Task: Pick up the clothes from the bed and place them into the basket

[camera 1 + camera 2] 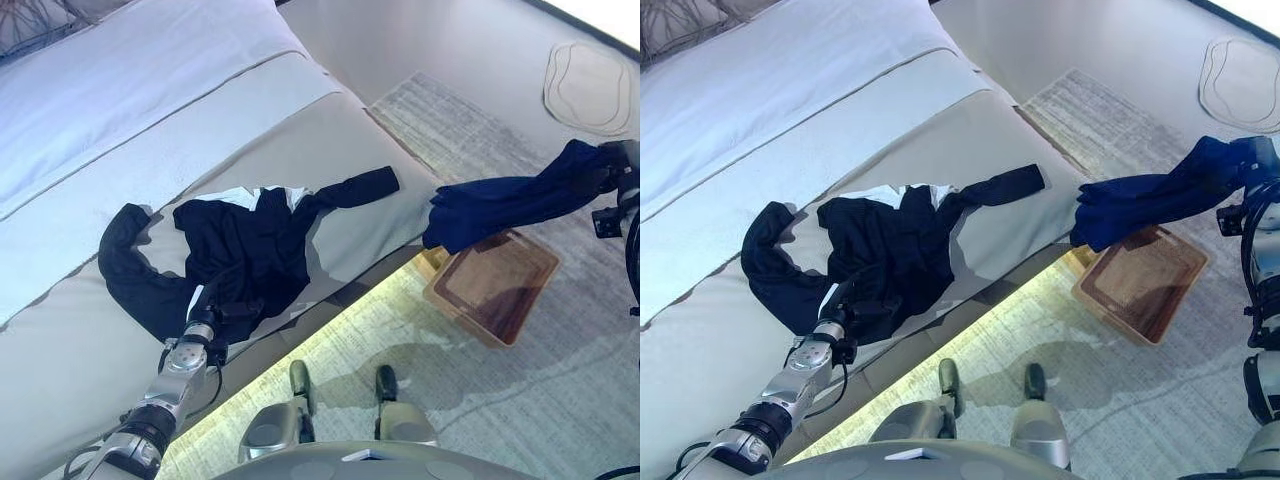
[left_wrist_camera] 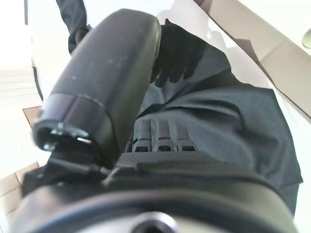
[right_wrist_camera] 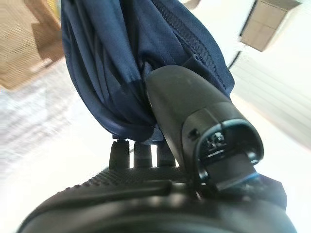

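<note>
Left hand (image 1: 222,312) hovering over black garment (image 1: 245,250) on bed (image 1: 120,130), fingers spread open; right hand (image 3: 180,121) clutches navy garment (image 1: 500,205), dangling above wooden basket (image 1: 495,285) on floor

Head eyes overlook bed (image 1: 120,130); wrist cameras hug cloth.

Bedroom, made bed (image 1: 150,110) with white bedding, floor rug (image 1: 560,380), clothes basket (image 1: 492,285)
</note>
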Motion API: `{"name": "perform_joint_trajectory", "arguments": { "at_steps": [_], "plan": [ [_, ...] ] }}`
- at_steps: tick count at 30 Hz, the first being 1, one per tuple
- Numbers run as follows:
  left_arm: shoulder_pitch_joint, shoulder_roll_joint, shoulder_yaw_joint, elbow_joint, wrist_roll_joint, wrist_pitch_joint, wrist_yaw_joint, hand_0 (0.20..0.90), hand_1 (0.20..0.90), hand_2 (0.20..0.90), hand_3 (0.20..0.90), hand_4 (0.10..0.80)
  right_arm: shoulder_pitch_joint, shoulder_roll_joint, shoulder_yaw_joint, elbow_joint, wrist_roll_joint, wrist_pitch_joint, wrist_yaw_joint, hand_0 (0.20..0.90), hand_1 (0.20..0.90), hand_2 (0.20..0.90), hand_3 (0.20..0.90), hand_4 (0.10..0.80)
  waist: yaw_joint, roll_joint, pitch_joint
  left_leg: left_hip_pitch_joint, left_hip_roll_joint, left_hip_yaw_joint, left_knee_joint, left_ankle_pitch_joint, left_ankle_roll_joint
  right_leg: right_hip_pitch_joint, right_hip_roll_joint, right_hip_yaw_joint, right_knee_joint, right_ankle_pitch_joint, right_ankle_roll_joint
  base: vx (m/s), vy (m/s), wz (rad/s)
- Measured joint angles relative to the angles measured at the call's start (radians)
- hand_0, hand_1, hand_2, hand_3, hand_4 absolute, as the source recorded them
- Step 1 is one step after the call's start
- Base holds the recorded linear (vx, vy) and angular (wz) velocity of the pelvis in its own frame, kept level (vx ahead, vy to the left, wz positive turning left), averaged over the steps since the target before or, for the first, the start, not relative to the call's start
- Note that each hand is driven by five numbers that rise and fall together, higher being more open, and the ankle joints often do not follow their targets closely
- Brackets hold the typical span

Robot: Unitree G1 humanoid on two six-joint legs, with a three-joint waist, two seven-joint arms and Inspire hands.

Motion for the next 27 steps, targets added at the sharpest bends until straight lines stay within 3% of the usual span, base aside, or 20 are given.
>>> {"name": "perform_joint_trajectory", "arguments": {
  "at_steps": [10,21,27],
  "plan": [
    [0.005,-0.001,0.000,-0.004,-0.001,-0.004,0.000,0.900,0.900,0.900,0.900,0.800,0.007,0.000,-0.078,0.105,-0.029,0.025,-0.032,0.300,0.300,0.300,0.200,0.100,-0.011,0.021,0.011,-0.003,0.004,-0.007,0.000,0.008,-0.012,-0.002,0.001,-0.003,-0.004,-0.001,0.000,0.008,-0.033,0.00],
    [0.014,-0.004,0.000,-0.004,-0.002,-0.033,-0.002,0.900,0.900,0.900,0.900,0.800,0.004,-0.003,-0.077,0.108,-0.031,0.021,-0.045,0.300,0.300,0.300,0.200,0.100,-0.015,0.089,0.053,-0.035,0.003,-0.011,0.000,0.021,-0.026,-0.033,0.000,-0.003,0.000,0.000,0.000,0.000,0.000,0.00],
    [0.023,-0.004,0.000,-0.004,-0.002,-0.052,-0.020,0.900,0.900,0.900,0.900,0.800,-0.001,-0.003,-0.077,0.108,-0.039,0.004,-0.043,0.300,0.300,0.300,0.200,0.100,-0.013,0.092,0.056,-0.036,0.002,-0.028,0.000,0.025,-0.028,-0.033,-0.002,-0.007,0.000,0.000,0.000,0.000,0.000,0.00]
  ]
}}
